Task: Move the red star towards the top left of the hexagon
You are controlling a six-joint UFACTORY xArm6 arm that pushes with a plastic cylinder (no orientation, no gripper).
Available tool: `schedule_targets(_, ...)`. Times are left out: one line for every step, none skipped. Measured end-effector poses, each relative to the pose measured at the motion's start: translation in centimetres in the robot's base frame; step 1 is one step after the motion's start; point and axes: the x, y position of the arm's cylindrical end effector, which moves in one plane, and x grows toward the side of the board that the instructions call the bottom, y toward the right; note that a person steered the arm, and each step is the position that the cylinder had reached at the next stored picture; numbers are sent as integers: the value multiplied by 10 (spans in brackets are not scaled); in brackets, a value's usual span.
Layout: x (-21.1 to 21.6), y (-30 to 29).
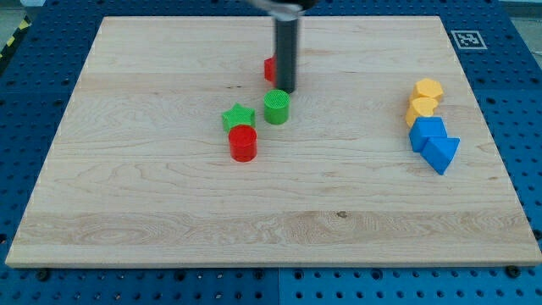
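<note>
Camera view: pale wooden board (169, 212) on blue pegboard (34, 102); my tip (287, 90) touches the red block (269, 69); no claw.

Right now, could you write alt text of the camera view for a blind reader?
My tip touches a partly hidden red block above a green cylinder, green star and red cylinder. Two yellow blocks and two blue blocks cluster at the view's right.

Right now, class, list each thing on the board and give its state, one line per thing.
My tip: down on the board, against the red block's right side.
Red block: mostly hidden behind the rod, shape unclear.
Green cylinder: upright, just below the tip.
Green star: flat, touching the red cylinder.
Red cylinder: upright.
Two yellow blocks: touching.
Two blue blocks: touching.
</note>
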Motion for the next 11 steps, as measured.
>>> schedule_targets(-9, -10)
schedule_targets(1, -68)
schedule_targets(1, -112)
schedule_targets(-28, -112)
schedule_targets(-35, -56)
schedule_targets(-25, 31)
schedule_targets(-24, 41)
schedule_targets(-31, 4)
schedule_targets(-45, 1)
schedule_targets(-45, 1)
schedule_targets(-37, 38)
